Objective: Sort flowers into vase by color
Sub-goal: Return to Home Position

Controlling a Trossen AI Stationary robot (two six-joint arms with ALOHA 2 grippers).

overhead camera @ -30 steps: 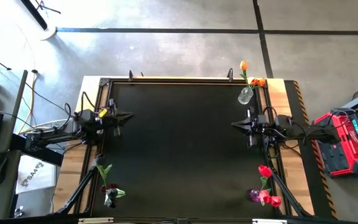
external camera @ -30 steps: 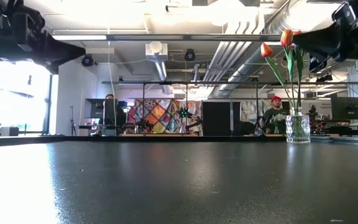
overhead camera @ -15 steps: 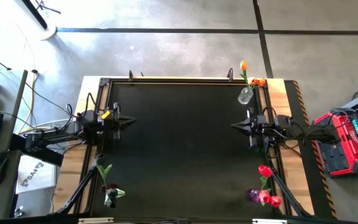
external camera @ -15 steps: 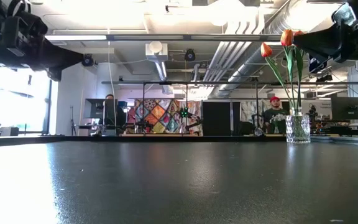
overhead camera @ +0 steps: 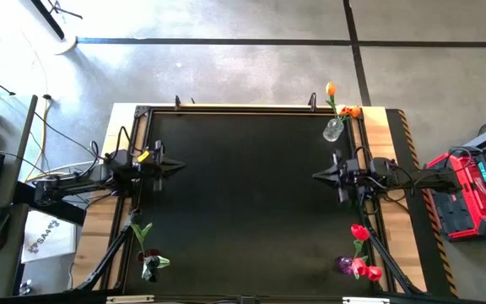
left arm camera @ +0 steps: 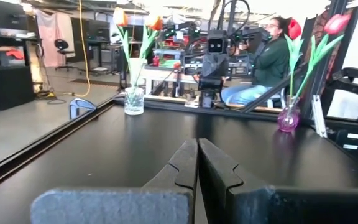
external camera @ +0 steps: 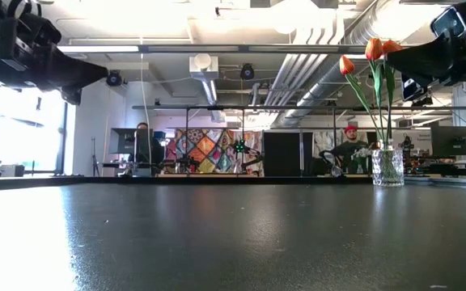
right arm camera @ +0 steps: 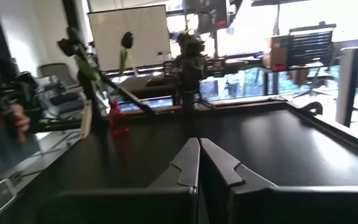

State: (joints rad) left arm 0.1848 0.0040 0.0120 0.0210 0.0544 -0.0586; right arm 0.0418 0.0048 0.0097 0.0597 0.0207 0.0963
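Three small vases stand at the corners of the black table. A clear one (overhead camera: 333, 129) at the far right corner holds orange tulips (external camera: 372, 50), also seen as the clear vase (left arm camera: 133, 100). A pink-purple vase (overhead camera: 345, 264) near the right holds red tulips (left arm camera: 294, 28). A vase (overhead camera: 148, 270) at the near left holds dark tulips (right arm camera: 127, 40). My left gripper (overhead camera: 174, 165) hovers shut at the table's left edge, with its fingers (left arm camera: 197, 152) closed together. My right gripper (overhead camera: 318, 175) hovers shut at the right side (right arm camera: 199, 154).
The two arms face each other across the bare middle of the table (overhead camera: 243, 194). A metal frame rail (overhead camera: 243, 108) runs along the table's edges. A red case (overhead camera: 467, 190) sits on the floor to the right, and people sit at desks (external camera: 348, 149) in the room beyond.
My left gripper has moved a little toward the table's near edge, and my right gripper has shifted the same way slightly. Both stayed shut, and the flowers and vases have not moved.
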